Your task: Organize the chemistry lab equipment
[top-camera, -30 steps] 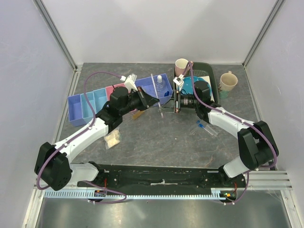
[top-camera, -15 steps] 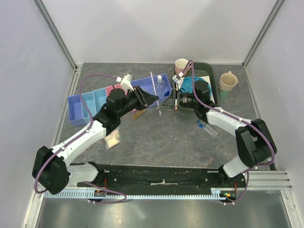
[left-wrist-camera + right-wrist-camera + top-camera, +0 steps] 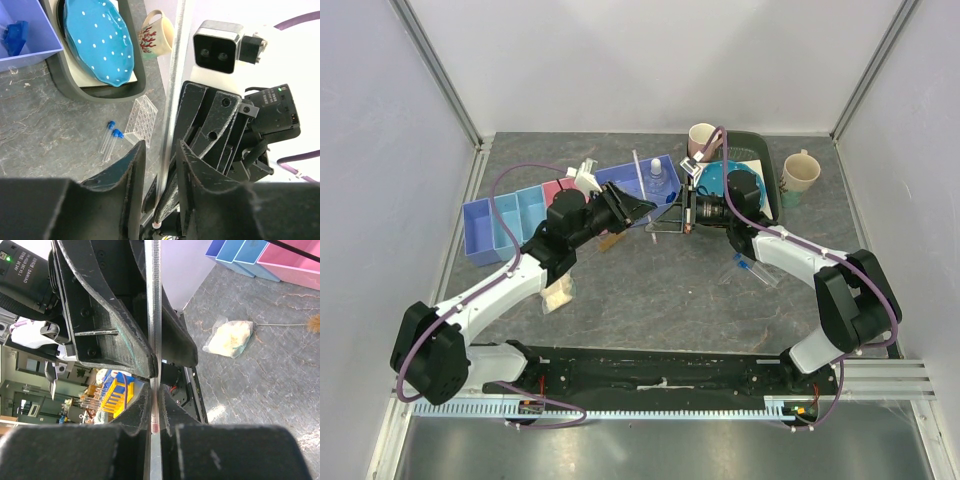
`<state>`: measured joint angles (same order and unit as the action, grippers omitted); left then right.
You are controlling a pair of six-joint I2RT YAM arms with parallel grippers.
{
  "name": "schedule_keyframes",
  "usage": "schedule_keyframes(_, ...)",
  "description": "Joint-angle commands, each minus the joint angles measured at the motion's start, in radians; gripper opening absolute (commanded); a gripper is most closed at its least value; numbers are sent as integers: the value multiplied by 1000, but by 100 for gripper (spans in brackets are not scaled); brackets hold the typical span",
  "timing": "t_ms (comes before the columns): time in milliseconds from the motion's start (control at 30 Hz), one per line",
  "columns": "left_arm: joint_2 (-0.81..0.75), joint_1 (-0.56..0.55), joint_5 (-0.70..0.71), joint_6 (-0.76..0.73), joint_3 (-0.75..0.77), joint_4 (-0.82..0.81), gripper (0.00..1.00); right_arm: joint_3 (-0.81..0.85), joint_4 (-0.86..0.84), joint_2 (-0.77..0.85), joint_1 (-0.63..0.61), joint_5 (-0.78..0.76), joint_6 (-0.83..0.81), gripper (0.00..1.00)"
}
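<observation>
The left gripper (image 3: 160,150) stands about a quarter open, its jaws either side of the thin rod (image 3: 175,75) without pinching it. The right gripper (image 3: 154,395), at its 3 o'clock, is clamped tight on that rod. Seen from above, blue-capped vials (image 3: 750,268) lie at the right gripper's 4 o'clock.

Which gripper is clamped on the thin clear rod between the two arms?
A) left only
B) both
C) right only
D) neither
C: the right gripper is pinched shut on the thin clear rod, while the left gripper has its jaws standing apart on either side of it.
</observation>
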<state>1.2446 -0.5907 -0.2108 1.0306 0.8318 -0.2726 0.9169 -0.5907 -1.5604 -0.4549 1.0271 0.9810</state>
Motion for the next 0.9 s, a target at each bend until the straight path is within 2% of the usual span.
schedule_keyframes(0, -4, 0, 11, 32, 10, -74, 30, 17, -58, -4, -5, 8, 1, 3)
schedule_keyframes(67, -7, 0, 4, 32, 7, -74, 17, 19, -55, -6, -7, 7, -8, 3)
schedule_keyframes(167, -16, 2, -7, 28, 1, -68, 5, 22, -37, -7, -8, 10, -31, 6)
schedule_keyframes(233, -26, 6, -9, 17, -2, -51, 2, 28, -29, -4, -13, 14, -48, 11)
schedule_keyframes(300, -39, 12, -7, -10, 0, -8, 2, 36, -3, -3, -14, 25, -86, 16)
schedule_keyframes(467, -105, 35, 5, -90, 1, 108, 2, 72, 139, 6, -14, 59, -235, 44)
schedule_keyframes(533, -126, 58, 4, -125, -2, 185, 2, 105, 224, 14, -14, 70, -373, 55)
schedule_keyframes(567, -141, 78, 4, -139, -3, 211, 2, 132, 330, 14, -14, 71, -424, 58)
schedule_keyframes(600, -164, 91, 1, -154, -8, 237, 2, 146, 383, 17, -14, 73, -541, 61)
schedule_keyframes(633, -175, 104, -12, -190, -8, 307, 2, 160, 435, 20, -16, 71, -592, 65)
schedule_keyframes(667, -184, 136, -21, -208, -7, 338, 2, 181, 531, 22, -15, 65, -649, 66)
schedule_keyframes(733, -212, 172, -56, -278, -11, 422, 2, 192, 589, 26, -13, 59, -758, 67)
schedule_keyframes(867, -249, 293, -64, -423, 12, 602, 2, 195, 707, 34, -13, 34, -857, 67)
